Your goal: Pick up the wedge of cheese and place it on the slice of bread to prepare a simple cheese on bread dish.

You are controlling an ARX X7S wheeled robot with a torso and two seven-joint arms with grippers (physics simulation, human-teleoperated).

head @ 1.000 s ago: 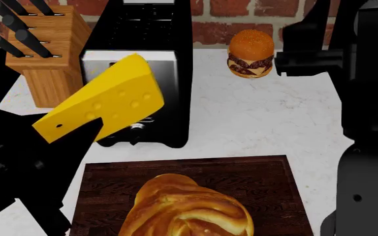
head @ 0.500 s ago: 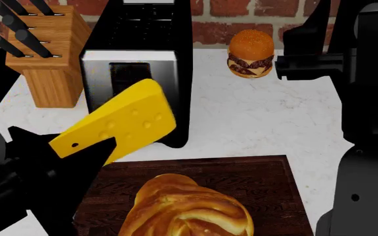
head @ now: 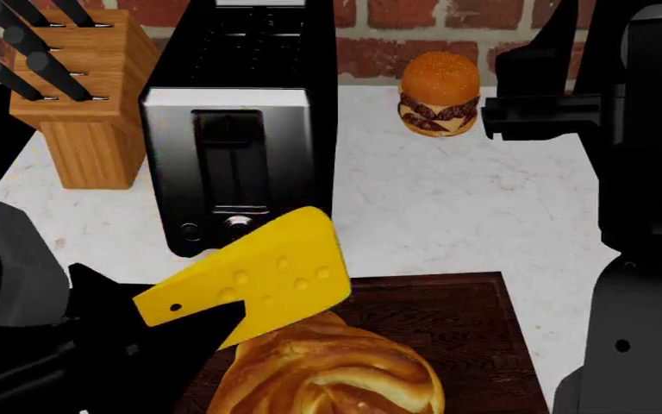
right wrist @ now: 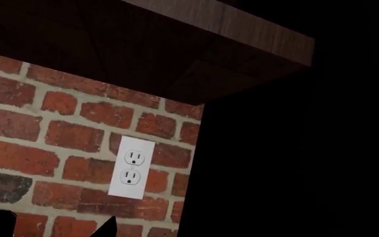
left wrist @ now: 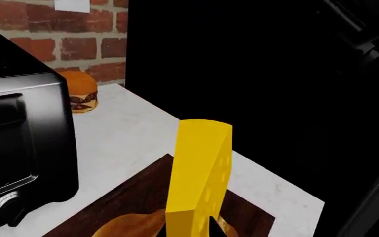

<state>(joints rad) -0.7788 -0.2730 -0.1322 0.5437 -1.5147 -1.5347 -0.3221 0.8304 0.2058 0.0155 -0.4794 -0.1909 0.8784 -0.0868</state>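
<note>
Over the dark cutting board (head: 458, 310), at the near edge of the white counter (head: 458, 198), the left gripper (head: 182, 332) holds the cheese (head: 256, 280) up in the air, its black fingers (head: 210, 332) clamped on the narrow, pointed end while the thick rind end juts up and away toward the toaster (head: 245, 129). The wedge is tilted, its holed face turned to the head camera, and its lower edge hangs just above the far-left part of the bread (head: 331, 366); whether the two touch I cannot tell. From the left wrist camera the cheese (left wrist: 199, 173) stands tall straight ahead of the fingers, with the loaf (left wrist: 130, 227) showing just under its base and the board (left wrist: 136, 190) beneath. No brand, label or writing can be read on anything here; the toaster front shows only a slot, a lever and small round knobs. A knife block (head: 84, 103) stands left of the toaster, a burger (head: 438, 95) sits well apart near the brick wall (head: 423, 34). The right gripper (head: 527, 112) is raised at the right side, well clear of the board, and its fingers are too dark to judge. Its wrist camera faces the wall, a white double outlet (right wrist: 130, 168) and the underside of a wooden cabinet (right wrist: 176, 44).
</note>
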